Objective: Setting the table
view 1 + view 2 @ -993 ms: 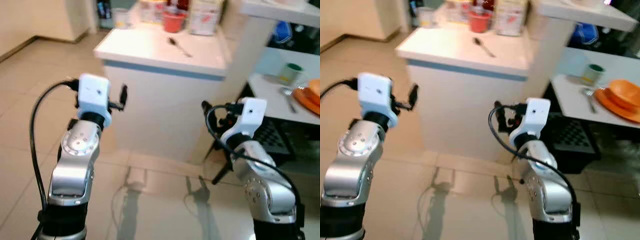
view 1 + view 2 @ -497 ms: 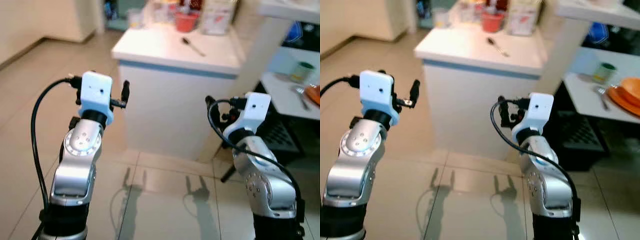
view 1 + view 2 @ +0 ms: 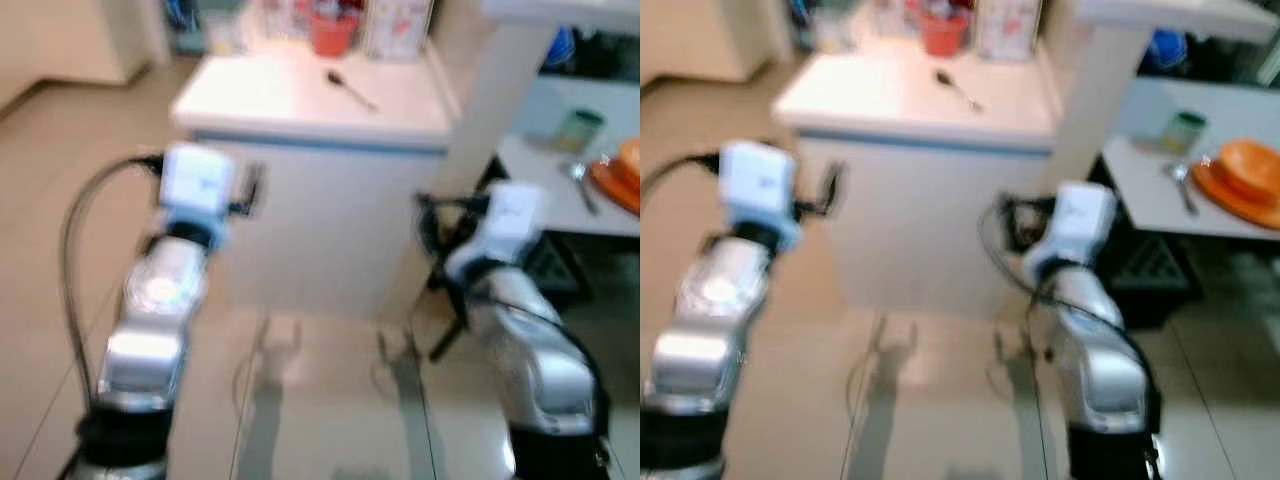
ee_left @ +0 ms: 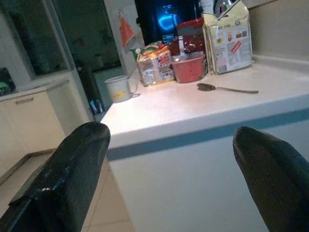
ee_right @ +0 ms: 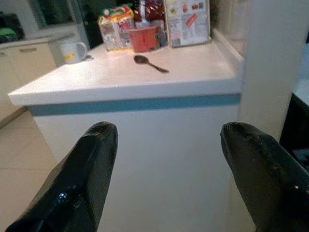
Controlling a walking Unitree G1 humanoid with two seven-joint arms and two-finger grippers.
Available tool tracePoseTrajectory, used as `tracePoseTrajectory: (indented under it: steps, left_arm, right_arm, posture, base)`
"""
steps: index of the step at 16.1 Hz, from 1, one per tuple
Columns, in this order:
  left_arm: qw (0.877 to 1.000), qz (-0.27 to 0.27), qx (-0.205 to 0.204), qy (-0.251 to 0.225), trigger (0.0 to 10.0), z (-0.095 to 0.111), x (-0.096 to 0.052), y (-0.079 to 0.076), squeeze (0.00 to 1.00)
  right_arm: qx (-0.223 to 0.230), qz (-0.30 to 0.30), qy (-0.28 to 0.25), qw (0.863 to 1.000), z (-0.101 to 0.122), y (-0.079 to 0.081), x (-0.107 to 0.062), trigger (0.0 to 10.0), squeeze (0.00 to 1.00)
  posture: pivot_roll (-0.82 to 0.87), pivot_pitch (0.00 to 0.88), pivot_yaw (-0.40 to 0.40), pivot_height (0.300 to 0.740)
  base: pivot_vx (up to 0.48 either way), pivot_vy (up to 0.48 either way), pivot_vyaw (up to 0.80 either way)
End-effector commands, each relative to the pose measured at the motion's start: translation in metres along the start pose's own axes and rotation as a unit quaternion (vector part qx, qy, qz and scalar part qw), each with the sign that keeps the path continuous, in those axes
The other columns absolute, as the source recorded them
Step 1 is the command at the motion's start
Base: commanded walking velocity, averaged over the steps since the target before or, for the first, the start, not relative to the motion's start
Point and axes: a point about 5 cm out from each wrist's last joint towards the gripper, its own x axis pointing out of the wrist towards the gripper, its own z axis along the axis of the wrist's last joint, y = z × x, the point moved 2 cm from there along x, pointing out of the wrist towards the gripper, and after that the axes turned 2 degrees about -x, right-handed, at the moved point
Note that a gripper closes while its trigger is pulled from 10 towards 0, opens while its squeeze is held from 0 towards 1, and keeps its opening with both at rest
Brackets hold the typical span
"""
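Metal spoon [image 5: 150,64] on white counter [image 5: 193,72]: light, thin, slippery; pinch mid-handle. My left gripper [image 4: 164,159], right gripper [image 5: 164,159] both spread, empty.

- Home kitchen: white counter [image 5: 145,77] with spoon [image 5: 150,63], red bowl [image 5: 144,38], mug [image 5: 72,50], food packets [image 5: 187,21]
- Beige cabinets [image 4: 29,121], tiled floor [image 3: 50,180]
- Side table [image 3: 1160,190] with orange plates [image 3: 1240,175], green cup [image 3: 1183,131]
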Motion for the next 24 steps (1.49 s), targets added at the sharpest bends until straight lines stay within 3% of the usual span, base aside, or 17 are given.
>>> tracePoseTrajectory:
  steps: [1,9,11,13,16,24]
  left_arm:
    - [1.000,-0.017,-0.004,-0.012,10.0,0.007,0.003,-0.012,0.00]
    - [1.000,-0.018,0.000,-0.011,10.0,0.006,0.006,-0.011,0.00]
    - [1.000,-0.017,0.002,-0.012,10.0,0.007,0.008,-0.011,0.00]
    - [1.000,-0.014,0.003,-0.013,10.0,0.008,0.009,-0.008,0.00]
    - [1.000,-0.018,0.002,-0.013,10.0,0.007,0.010,-0.010,0.00]
    - [0.999,-0.029,0.002,-0.012,10.0,0.005,0.009,-0.013,0.00]
  right_arm:
    - [-0.008,-0.022,0.002,1.000,0.000,-0.014,-0.002,10.0,0.00]
    - [-0.015,0.002,-0.002,1.000,0.005,-0.011,0.000,10.0,0.00]
    - [-0.024,0.020,-0.002,1.000,0.006,-0.008,0.002,10.0,0.00]
    - [-0.061,0.024,-0.008,0.998,0.010,-0.006,0.004,10.0,0.00]
    - [-0.029,-0.011,-0.015,0.999,0.010,-0.015,0.003,10.0,0.00]
    - [-0.038,0.009,-0.023,0.999,0.013,-0.013,0.003,10.0,0.00]
  posture:
    - [0.01,0.000,-0.049,0.740]
    - [0.00,0.000,-0.048,0.740]
    - [0.01,0.000,-0.049,0.740]
    - [0.00,0.000,-0.042,0.740]
    - [0.00,0.000,-0.039,0.740]
    - [-0.01,0.000,-0.043,0.740]
  base:
    - [0.409,0.000,0.00]
    - [0.408,0.000,0.00]
    - [0.405,0.000,0.00]
    - [0.409,0.000,0.80]
    - [0.407,0.000,0.27]
    - [0.408,0.000,0.00]
